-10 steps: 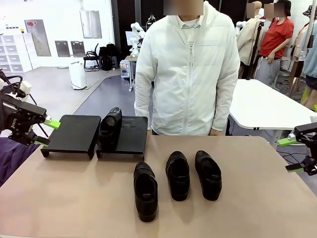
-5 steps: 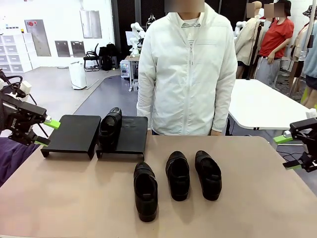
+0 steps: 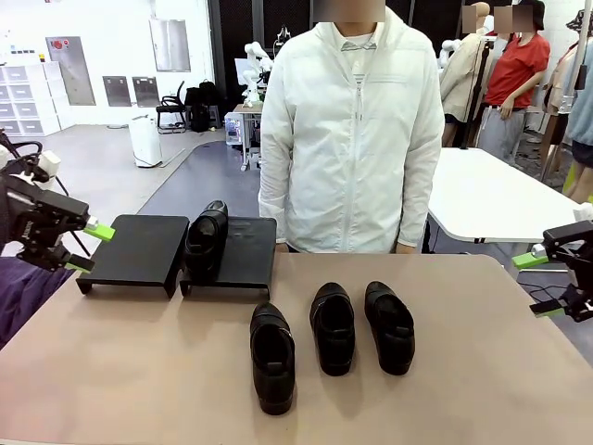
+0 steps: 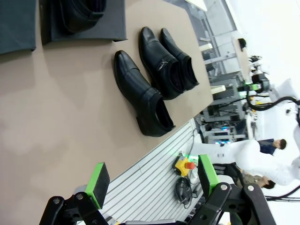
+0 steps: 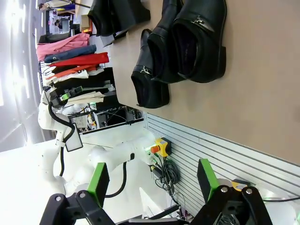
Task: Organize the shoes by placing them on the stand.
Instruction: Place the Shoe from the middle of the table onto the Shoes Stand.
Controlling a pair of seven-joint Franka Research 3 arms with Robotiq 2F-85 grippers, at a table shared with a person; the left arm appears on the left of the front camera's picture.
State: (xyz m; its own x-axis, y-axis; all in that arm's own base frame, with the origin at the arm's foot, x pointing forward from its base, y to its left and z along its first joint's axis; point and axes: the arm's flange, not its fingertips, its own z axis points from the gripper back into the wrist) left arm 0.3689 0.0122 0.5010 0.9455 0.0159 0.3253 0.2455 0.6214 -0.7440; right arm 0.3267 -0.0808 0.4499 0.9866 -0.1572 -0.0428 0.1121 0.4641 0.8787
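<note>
Between the left gripper [image 3: 88, 247] and right gripper [image 3: 537, 287], both with fingers spread apart and empty, three shoes [image 3: 334, 329] lie on the table [image 3: 139, 371]; a fourth shoe [image 3: 206, 239] sits on the stand [image 3: 139, 250], nearer the left one.

Bright, even light is coming from above; shoes [image 3: 334, 329] are casting soft, short shadows on table [image 3: 139, 371]. Wrist views are warping at edges, w/ far areas blowing out white.
</note>
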